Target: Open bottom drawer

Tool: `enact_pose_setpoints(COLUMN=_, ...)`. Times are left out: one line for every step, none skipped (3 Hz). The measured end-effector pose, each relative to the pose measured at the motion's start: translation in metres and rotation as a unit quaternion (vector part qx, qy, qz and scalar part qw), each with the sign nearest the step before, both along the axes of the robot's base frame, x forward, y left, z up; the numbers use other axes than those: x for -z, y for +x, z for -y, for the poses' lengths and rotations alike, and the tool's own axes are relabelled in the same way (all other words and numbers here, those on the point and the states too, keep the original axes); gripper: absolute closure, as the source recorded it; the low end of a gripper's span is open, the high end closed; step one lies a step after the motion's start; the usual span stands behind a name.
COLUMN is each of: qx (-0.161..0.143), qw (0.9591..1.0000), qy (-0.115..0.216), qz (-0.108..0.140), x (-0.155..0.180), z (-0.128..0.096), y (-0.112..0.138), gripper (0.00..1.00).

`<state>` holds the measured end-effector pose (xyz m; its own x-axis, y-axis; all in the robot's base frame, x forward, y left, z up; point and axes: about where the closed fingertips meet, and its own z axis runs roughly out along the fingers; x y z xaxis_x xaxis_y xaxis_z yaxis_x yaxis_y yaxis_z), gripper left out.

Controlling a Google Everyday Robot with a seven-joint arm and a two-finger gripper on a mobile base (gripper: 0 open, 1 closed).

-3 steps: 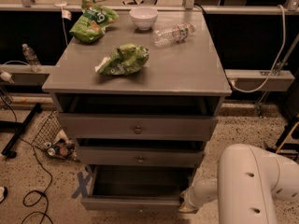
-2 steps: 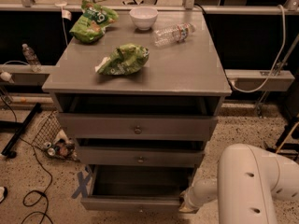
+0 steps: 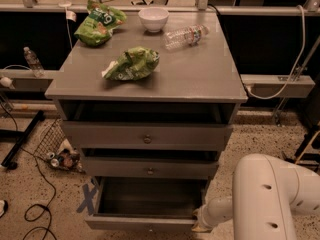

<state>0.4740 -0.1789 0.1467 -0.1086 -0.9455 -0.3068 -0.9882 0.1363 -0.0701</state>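
While bottom drawer (image 3: 135, 222) stands open | end effector (image 3: 200, 227) at front-right corner

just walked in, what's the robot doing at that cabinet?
The robot's arm reaches in from the lower right, with the gripper at the right front corner of the bottom drawer. That drawer is pulled well out, its dark inside showing. The middle drawer and top drawer stand out only slightly.

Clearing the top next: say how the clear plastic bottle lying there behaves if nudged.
Lying on its side, the clear plastic bottle would probably roll. Thin plastic, so likely light and easily dented. The gripper is at the grey bottom drawer's right front corner.
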Motion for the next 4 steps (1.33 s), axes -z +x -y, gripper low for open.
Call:
enact_pose_setpoints(qx=0.0, qw=1.0, qy=0.0, qz=0.0, x=-0.0006, z=0.0, y=0.0, gripper=0.81)
enact_pose_setpoints(qx=0.0, qw=1.0, qy=0.0, qz=-0.001, x=0.0004, z=-0.0008, y=-0.0011, gripper=0.62)
enact_pose_setpoints(qx=0.0, qw=1.0, qy=0.0, qz=-0.001, x=0.0004, z=-0.0008, y=-0.0012, gripper=0.31)
enact_pose_setpoints(qx=0.0, qw=1.0, qy=0.0, qz=-0.001, x=0.0004, z=-0.0008, y=-0.0012, gripper=0.1)
